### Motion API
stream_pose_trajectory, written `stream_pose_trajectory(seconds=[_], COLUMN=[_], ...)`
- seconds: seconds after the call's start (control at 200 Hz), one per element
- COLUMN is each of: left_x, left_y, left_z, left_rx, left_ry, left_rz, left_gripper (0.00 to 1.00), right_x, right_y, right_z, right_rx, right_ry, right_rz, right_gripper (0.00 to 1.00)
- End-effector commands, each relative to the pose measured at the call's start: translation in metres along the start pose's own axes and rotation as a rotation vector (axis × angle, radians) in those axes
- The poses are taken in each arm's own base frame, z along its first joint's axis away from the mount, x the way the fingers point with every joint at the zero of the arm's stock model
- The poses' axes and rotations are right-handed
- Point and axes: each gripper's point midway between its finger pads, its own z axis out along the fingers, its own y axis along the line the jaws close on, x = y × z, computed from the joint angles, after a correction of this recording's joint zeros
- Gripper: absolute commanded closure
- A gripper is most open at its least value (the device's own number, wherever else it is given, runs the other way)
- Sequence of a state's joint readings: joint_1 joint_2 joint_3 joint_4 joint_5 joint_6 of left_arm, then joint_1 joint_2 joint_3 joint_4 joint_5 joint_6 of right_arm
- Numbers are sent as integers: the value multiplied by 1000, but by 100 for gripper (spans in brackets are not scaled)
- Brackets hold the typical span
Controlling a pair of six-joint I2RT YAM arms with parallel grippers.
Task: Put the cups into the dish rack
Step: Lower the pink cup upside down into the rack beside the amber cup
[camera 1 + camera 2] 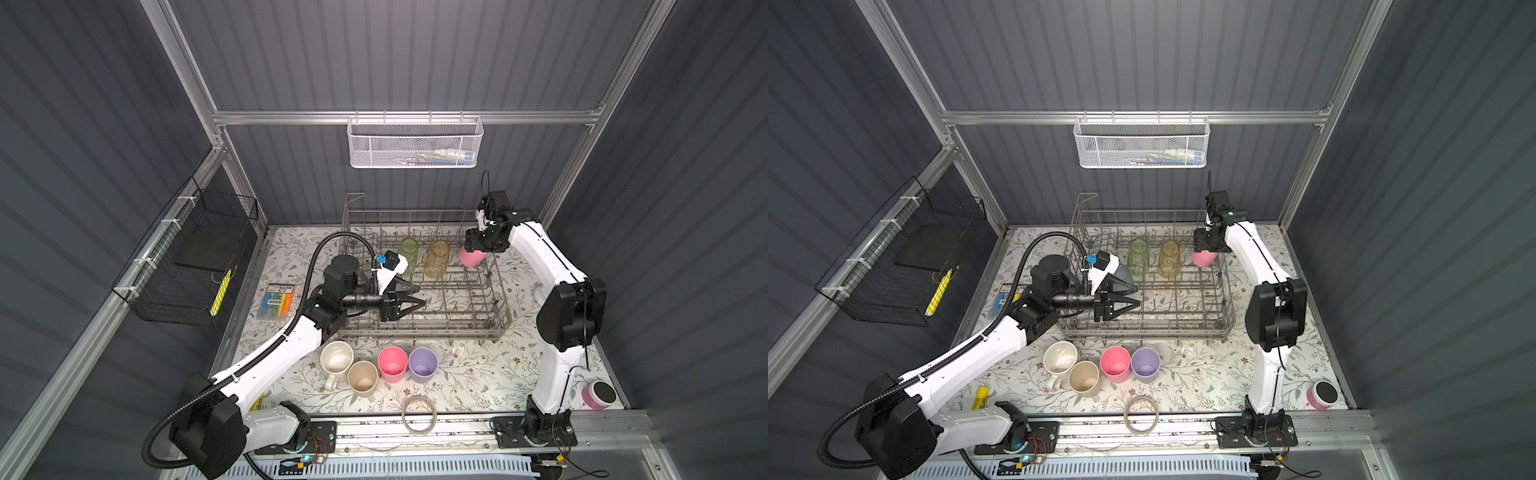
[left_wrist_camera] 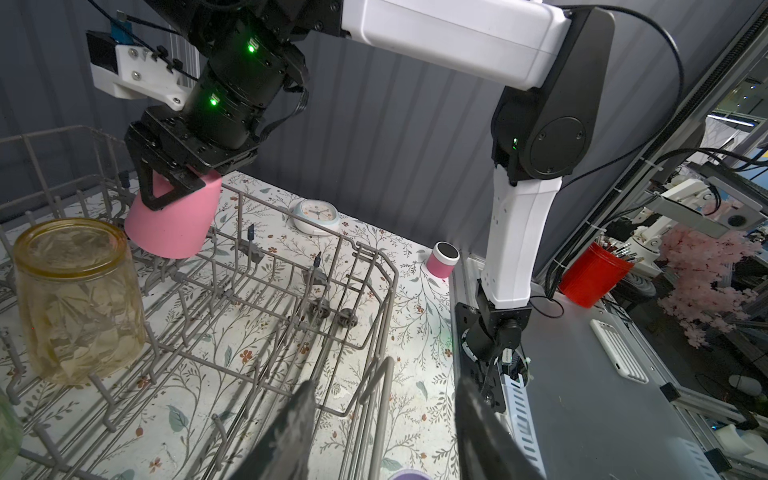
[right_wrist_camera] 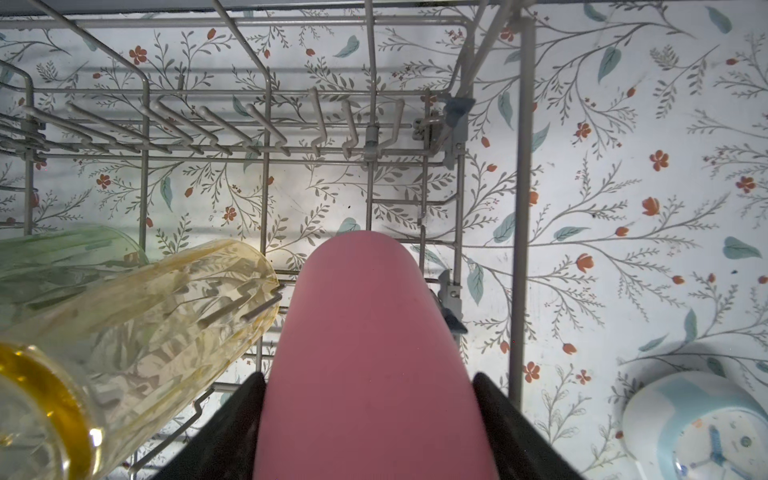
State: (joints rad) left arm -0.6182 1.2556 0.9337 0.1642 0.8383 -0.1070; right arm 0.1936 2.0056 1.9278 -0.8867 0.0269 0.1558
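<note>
Right claw [image 3: 370,376] grips pink cup [image 3: 365,311]; only top views show white mug [image 1: 336,358].

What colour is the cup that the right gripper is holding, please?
The cup is pink, clearest in the right wrist view.

The dish rack [image 1: 419,291] sits toward twelve o'clock on the tabletop [image 1: 478,382]. Along its twelve o'clock side a tumbler [image 1: 409,255] stands at nine o'clock of a second tumbler [image 1: 438,259], with a cup [image 1: 471,258] at three o'clock of both. At the rack's six o'clock stand a handled mug [image 1: 336,358] and three cups [image 1: 392,363]. A tape ring [image 1: 419,414] lies beyond them toward six.
</note>
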Motion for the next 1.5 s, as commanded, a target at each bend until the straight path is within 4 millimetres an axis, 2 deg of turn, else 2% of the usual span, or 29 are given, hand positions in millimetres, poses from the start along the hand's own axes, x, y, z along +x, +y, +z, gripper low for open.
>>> stream_pose_trajectory(seconds=[0.0, 0.625, 0.936, 1.331, 1.496], left_x=[1, 7, 10, 13, 14], left_y=[-3, 3, 4, 6, 7], left_z=[2, 8, 11, 12, 12], left_rx=[27, 42, 48, 50, 50], left_ry=[14, 32, 39, 43, 46], left_rz=[14, -3, -8, -12, -14], left_gripper=[47, 47, 47, 47, 47], right_x=[0, 5, 12, 20, 24], right_y=[-1, 3, 5, 7, 7], right_z=[6, 32, 41, 46, 49], right_rx=[16, 7, -7, -17, -16], right_ry=[16, 79, 117, 154, 165], right_rz=[-7, -14, -17, -17, -17], right_gripper=[67, 62, 55, 40, 26])
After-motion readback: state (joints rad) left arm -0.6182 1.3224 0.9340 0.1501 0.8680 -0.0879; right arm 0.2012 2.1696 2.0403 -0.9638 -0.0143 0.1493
